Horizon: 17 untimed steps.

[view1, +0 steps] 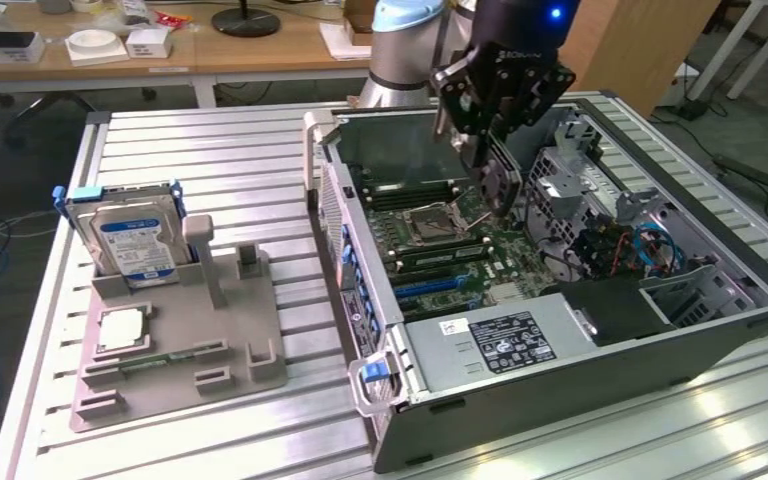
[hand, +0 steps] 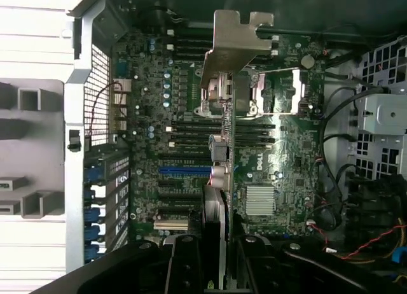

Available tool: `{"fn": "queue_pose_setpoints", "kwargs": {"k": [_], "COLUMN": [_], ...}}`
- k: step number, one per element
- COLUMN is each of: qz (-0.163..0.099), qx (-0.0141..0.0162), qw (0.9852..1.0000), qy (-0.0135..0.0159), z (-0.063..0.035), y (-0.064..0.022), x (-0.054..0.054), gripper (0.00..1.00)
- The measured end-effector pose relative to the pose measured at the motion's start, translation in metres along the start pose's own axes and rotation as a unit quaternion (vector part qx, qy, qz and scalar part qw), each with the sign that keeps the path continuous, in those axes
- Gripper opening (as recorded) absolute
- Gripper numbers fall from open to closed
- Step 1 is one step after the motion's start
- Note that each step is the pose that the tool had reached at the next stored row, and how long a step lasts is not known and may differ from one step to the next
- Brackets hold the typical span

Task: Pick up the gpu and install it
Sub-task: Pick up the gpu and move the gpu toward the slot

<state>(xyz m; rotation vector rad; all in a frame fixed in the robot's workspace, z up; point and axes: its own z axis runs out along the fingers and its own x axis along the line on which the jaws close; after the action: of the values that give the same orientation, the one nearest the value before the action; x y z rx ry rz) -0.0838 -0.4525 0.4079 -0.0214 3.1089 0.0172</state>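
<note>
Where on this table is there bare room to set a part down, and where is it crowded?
The table is bare between its far edge and the grey holder, and before the computer case at the exterior view's right. Crowded: inside the case, where the end effector holds the gpu.

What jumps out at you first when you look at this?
The robot's gripper holding the gpu, a dark card, over the open computer case and its green motherboard. On the exterior view's left, a hard drive stands upright in a grey holder.
</note>
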Motion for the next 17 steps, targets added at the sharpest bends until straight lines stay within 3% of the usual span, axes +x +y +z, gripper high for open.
{"fn": "queue_pose_setpoints", "kwargs": {"k": [7,17], "qz": [0.0,0.0], "qx": [0.0,0.0], "qw": [1.0,1.0], "qy": [0.0,0.0], "z": [0.0004,0.0016], "y": [-0.0002,-0.0006], "x": [-0.014,-0.043], "gripper": [0.27,0.27]}}
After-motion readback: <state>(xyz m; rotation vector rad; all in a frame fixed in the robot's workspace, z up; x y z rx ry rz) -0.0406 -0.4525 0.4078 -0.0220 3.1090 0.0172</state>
